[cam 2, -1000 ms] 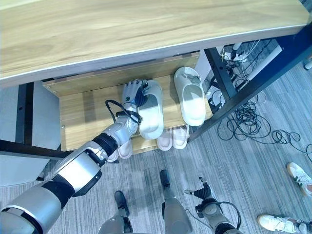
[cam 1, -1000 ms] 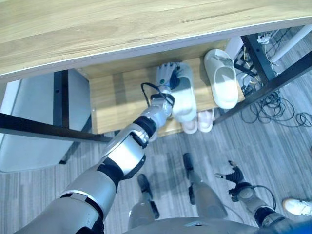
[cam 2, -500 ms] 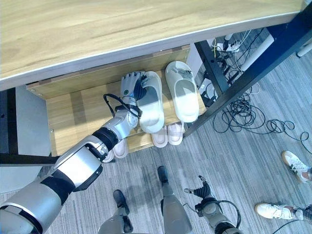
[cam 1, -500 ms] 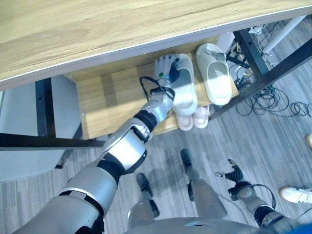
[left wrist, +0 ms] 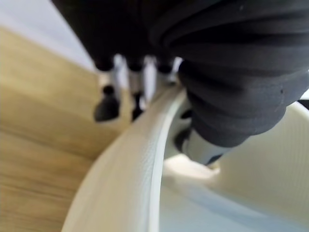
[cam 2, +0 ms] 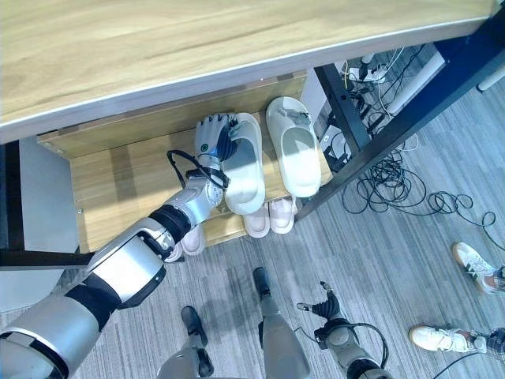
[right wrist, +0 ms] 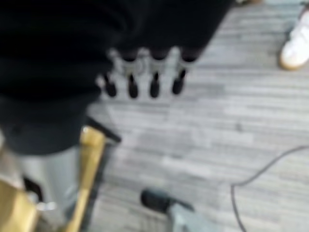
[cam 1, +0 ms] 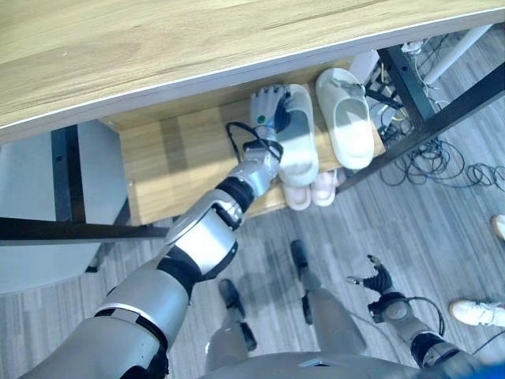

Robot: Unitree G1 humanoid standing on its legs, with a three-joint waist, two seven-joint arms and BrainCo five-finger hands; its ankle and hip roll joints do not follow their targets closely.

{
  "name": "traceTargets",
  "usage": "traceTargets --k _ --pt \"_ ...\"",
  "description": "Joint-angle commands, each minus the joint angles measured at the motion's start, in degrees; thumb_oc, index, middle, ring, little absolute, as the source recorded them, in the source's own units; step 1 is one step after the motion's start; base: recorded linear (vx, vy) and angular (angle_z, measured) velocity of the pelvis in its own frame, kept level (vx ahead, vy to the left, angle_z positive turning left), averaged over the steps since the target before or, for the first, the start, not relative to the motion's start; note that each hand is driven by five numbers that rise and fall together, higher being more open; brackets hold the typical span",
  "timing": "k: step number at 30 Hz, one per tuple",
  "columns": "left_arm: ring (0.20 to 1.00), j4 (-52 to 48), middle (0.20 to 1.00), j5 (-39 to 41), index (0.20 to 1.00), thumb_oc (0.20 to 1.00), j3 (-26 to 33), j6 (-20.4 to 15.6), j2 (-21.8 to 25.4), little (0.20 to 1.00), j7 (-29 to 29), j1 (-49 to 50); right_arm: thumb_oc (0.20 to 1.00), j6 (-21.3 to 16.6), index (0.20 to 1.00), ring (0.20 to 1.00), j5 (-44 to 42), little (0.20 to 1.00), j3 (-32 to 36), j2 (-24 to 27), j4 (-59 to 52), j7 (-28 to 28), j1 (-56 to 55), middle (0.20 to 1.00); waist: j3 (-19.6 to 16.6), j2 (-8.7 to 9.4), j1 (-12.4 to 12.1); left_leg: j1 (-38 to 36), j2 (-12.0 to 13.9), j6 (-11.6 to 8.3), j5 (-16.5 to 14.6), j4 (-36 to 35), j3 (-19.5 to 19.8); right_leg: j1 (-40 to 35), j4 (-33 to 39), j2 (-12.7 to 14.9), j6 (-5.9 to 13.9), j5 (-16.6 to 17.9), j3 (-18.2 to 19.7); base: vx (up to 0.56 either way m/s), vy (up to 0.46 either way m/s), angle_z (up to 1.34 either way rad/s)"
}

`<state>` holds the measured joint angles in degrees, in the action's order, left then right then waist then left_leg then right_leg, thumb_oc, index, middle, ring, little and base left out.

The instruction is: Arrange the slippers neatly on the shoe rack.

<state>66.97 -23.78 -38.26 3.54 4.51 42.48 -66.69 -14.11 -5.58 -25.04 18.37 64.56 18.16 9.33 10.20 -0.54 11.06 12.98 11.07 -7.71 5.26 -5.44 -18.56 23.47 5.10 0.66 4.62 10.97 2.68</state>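
White slippers sit on our wooden rack [cam 1: 181, 158] under the table [cam 1: 158, 39]. Our left hand [cam 2: 213, 136] grips the left slipper [cam 2: 246, 170] at its outer edge, fingers outside and thumb inside, as the left wrist view shows. Just beside it lies the right slipper [cam 2: 293, 154], apart from the hand. A pink pair [cam 2: 270, 217] pokes out from the lower shelf. Our right hand [cam 1: 377, 280] hangs low over the floor, fingers relaxed and holding nothing.
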Motion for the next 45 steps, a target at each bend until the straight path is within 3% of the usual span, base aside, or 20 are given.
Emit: traceTargets --k 1,7,8,9,10,25,45 --pt "0.2 3.91 0.2 0.32 0.2 0.2 2.66 -0.6 -1.65 0.2 -1.15 -4.32 1.0 -1.17 1.0 1.0 -2.35 1.0 -1.34 2.08 -0.03 1.05 3.28 1.0 3.98 -2.36 0.35 4.34 4.02 -2.33 4.33 0.44 4.65 4.62 -9.09 0.26 1.45 -9.54 -2.88 0.0 -0.015 -0.03" --pt "0.2 4.35 0.2 1.23 0.2 0.2 3.2 -0.78 -0.83 0.2 -1.24 -4.77 1.0 -1.15 1.0 1.0 -2.05 1.0 -1.46 2.22 0.15 1.09 3.28 1.0 3.74 -2.3 0.42 4.41 4.18 -2.37 4.51 0.44 4.21 5.01 -8.98 0.08 1.52 -9.21 -2.57 0.01 -0.006 -0.09" --pt "0.517 4.38 0.517 2.69 0.517 0.517 3.86 -1.27 -0.84 0.517 -1.12 -5.55 1.0 -1.07 1.0 1.0 -1.95 1.0 -1.36 2.19 0.28 1.23 3.13 1.0 3.56 -2.31 0.61 4.49 4.3 -2.36 4.32 0.44 4.0 5.08 -8.76 0.01 1.55 -9.14 -2.48 0.0 -0.008 -0.11" --pt "0.912 4.63 0.912 2.99 0.912 0.912 3.91 -1.38 -0.93 0.912 -1.07 -5.68 1.0 -1.07 1.0 1.0 -1.95 1.0 -1.28 2.22 0.39 1.25 2.99 1.0 3.5 -2.3 0.69 4.53 4.32 -2.36 4.26 0.44 3.94 5.15 -8.7 -0.01 1.54 -9.1 -2.47 0.0 -0.008 -0.08" --pt "1.0 4.61 1.0 3.19 1.0 1.0 3.88 -1.45 -1.08 1.0 -1.18 -5.76 1.0 -1.07 1.0 1.0 -1.8 1.0 -1.3 2.28 0.49 1.3 2.83 1.0 3.43 -2.33 0.71 4.51 4.32 -2.32 4.15 0.44 3.95 5.16 -8.72 -0.03 1.52 -9.1 -2.47 0.0 -0.007 -0.04" --pt "1.0 2.59 1.0 11.71 1.0 1.0 5.8 -5.54 -3.35 1.0 -3.0 -4.49 1.0 -0.28 1.0 1.0 -2.27 1.0 -0.53 2.16 0.9 1.05 2.34 1.0 2.24 -3.45 0.25 4.52 3.99 -2.02 3.87 0.44 4.52 4.3 -8.36 -0.07 1.24 -9.55 -3.16 0.0 0.0 0.0" --pt "1.0 -1.85 1.0 19.25 1.0 1.0 7.84 -8.0 -0.49 1.0 -4.95 -3.33 1.0 1.21 1.0 1.0 -3.22 1.0 1.21 1.11 1.87 0.25 2.39 1.0 0.86 -4.97 -2.03 4.37 3.2 -1.69 3.78 0.44 6.29 1.55 -7.28 0.44 1.34 -9.9 -5.01 0.0 0.001 0.0"
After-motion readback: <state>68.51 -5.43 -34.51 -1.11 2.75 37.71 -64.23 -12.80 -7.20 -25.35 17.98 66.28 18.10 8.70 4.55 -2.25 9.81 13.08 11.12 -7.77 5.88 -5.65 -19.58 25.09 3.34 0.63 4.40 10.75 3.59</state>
